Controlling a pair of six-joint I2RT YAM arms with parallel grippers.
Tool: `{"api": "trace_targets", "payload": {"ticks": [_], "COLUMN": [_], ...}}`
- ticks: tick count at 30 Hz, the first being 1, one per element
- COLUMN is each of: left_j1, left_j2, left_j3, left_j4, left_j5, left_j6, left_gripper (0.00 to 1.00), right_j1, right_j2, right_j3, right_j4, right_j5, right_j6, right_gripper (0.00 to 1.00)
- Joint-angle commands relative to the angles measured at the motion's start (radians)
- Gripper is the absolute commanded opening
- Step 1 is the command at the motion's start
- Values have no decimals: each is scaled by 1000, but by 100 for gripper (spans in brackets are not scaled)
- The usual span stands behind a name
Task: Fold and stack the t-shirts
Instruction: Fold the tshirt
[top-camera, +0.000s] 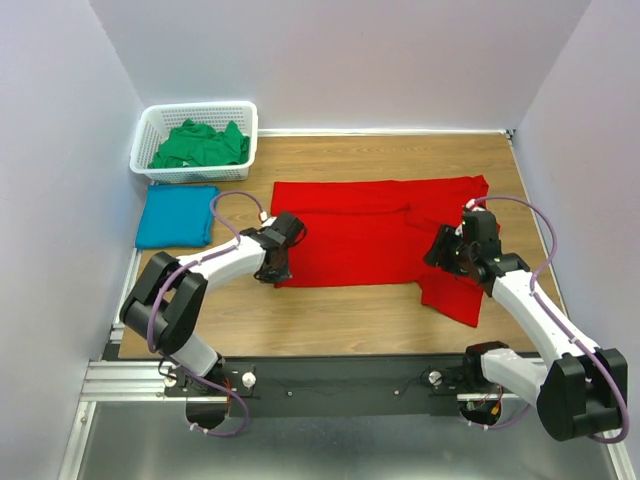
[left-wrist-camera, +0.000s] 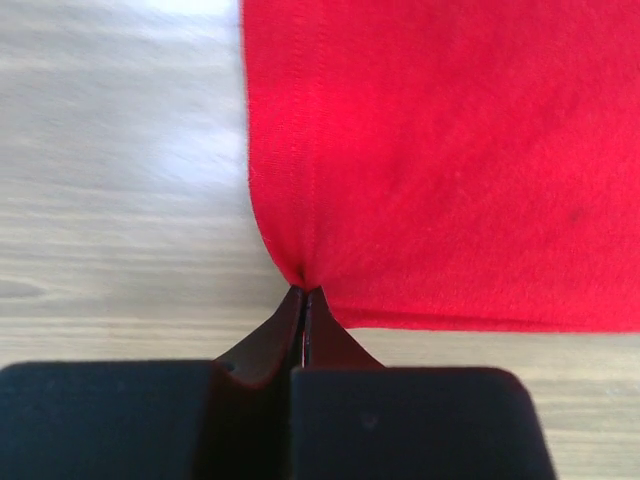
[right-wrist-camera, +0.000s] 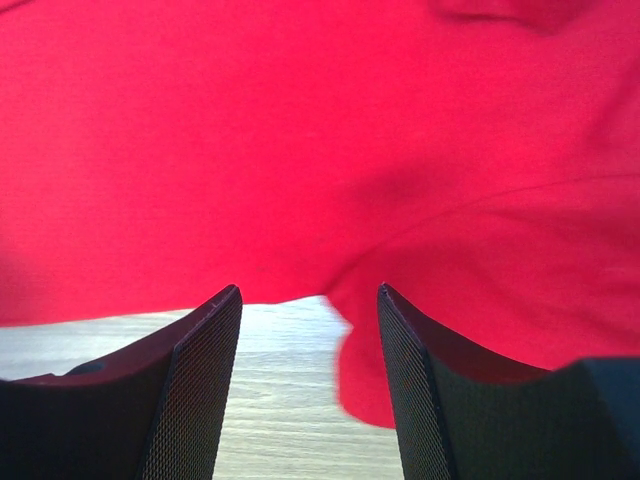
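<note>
The red t-shirt (top-camera: 370, 235) lies spread flat across the middle of the table, one sleeve hanging toward the near right. My left gripper (top-camera: 277, 270) is shut on the red t-shirt's near left corner (left-wrist-camera: 303, 275), the cloth bunched at the tips. My right gripper (top-camera: 440, 262) is open over the shirt's near edge by the sleeve, fingers (right-wrist-camera: 205, 340) apart with wood and red cloth (right-wrist-camera: 420, 170) between them. The teal blue t-shirt (top-camera: 177, 215) lies folded at the left. The green t-shirt (top-camera: 200, 145) is crumpled in the basket.
The white lattice basket (top-camera: 160, 172) stands at the back left corner. Walls close in on three sides. Bare wood shows along the near edge, in front of the red shirt.
</note>
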Motion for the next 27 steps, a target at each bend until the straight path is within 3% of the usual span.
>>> {"api": "trace_targets", "payload": {"ticks": [1,6,10,14,17,27], "left_j1": [72,173,192,201,204,206], "left_j2": [-4,-27,-24,-16,-30,-39], "left_j3": [-26,-18,-32,-41,-52,-78], "left_j4": [-23,29,95,136,162,202], "left_j5": [-38,-32,16,48,65,77], "left_j6": [63,140,184,215,226,244], "left_gripper": [0,0,0,0,0,0], "right_j1": [3,0,-20,-164,-347,-428], "right_j2": [23,99,138,167,197,306], "right_j3": [56,113,130,115,99,95], "right_j4": [-91,-160,-177,-183,-180,-105], "right_j5": [123,218,274,207,106,61], "right_j6": [21,27,50,51,51,82], "right_gripper": [64,65,63,57,49,41]}}
